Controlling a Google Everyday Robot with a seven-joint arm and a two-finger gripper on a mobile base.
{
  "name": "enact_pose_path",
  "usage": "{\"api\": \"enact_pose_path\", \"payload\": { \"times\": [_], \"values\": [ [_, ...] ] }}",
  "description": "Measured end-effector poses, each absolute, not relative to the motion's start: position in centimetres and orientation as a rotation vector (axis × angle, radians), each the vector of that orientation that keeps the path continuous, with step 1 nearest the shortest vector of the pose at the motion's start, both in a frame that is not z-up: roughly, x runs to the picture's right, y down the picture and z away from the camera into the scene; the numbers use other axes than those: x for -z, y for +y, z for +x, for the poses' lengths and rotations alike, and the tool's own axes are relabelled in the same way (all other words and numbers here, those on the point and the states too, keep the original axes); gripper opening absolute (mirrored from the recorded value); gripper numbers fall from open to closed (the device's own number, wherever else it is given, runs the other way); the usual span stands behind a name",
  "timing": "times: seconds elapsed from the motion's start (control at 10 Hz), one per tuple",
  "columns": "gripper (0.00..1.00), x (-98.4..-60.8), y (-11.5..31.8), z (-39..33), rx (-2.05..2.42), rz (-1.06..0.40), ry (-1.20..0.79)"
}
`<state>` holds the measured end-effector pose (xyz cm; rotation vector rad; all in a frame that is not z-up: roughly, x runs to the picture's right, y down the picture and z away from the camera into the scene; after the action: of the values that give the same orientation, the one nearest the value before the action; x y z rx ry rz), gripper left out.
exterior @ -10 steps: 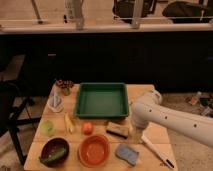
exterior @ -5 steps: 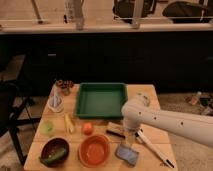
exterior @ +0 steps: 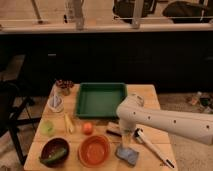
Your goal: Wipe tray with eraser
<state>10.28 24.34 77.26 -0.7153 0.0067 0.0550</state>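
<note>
- A white robot arm reaches in from 3 o'clock across a wooden table point(exterior: 150, 95), its gripper point(exterior: 126, 135) pointing down over the front half of the tabletop.
- The jaws stand spread wide, and nothing appears to be held between them.
- The eraser point(exterior: 114, 129), a small dark-edged block, lies flat on the table just beside the gripper at its 9 o'clock, partly hidden by the wrist.
- The green tray point(exterior: 100, 100) sits at 12 o'clock on the table with nothing in it. The eraser lies near its front rim, at about 5 o'clock from the tray's centre.
- An orange bowl point(exterior: 95, 150) is at 7 o'clock from the eraser, a blue sponge point(exterior: 127, 155) at 5 o'clock and a white brush point(exterior: 150, 147) at 4 o'clock. All three lie close to the approach path.
- The step in hand appears to be the reach for the eraser, and no wiping has begun.
- The next move likely calls for centring the open jaws over the block, lowering and closing on its sides without nudging the sponge or brush, then lifting it toward 12 o'clock into the tray.
</note>
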Motion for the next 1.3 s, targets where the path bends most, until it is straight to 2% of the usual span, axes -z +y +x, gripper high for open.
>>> {"api": "enact_pose_path", "payload": {
  "times": [1.3],
  "values": [
    [0.80, -79.6, 22.9, 6.6, -0.039, -0.711, -0.033]
  ]
}}
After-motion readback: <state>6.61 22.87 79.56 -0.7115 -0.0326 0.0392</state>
